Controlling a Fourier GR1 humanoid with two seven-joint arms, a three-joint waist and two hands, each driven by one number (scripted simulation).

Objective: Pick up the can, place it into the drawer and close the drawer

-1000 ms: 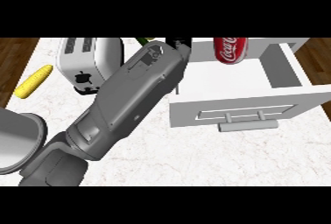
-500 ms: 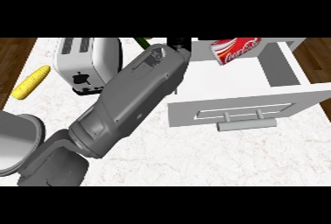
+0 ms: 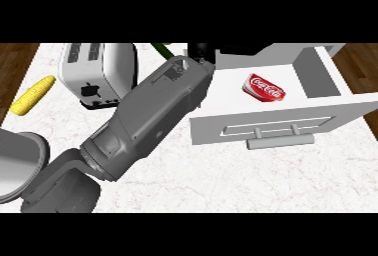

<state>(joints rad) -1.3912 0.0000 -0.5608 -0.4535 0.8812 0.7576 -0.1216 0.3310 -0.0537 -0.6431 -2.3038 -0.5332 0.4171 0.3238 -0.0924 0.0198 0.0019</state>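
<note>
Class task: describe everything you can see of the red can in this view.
The can is red with white script lettering and a pale metal-looking end. It lies on its side, tilted, on the white floor of the open drawer, away from the walls. No hand touches it.

The white drawer (image 3: 280, 107) stands open, and from above the way into it is free. The red can (image 3: 263, 87) lies on its side on the drawer floor near the front wall; bare floor lies left of the can and behind it. The drawer's right wall closes that side. In front of the drawer's handle (image 3: 280, 142) the marble counter (image 3: 244, 185) is bare, so the drawer front can be approached from there. The grey left forearm (image 3: 151, 117) slants across the counter just left of the drawer, walling off the toaster (image 3: 96, 75) and the corn cob (image 3: 33, 94) beyond it.
</note>
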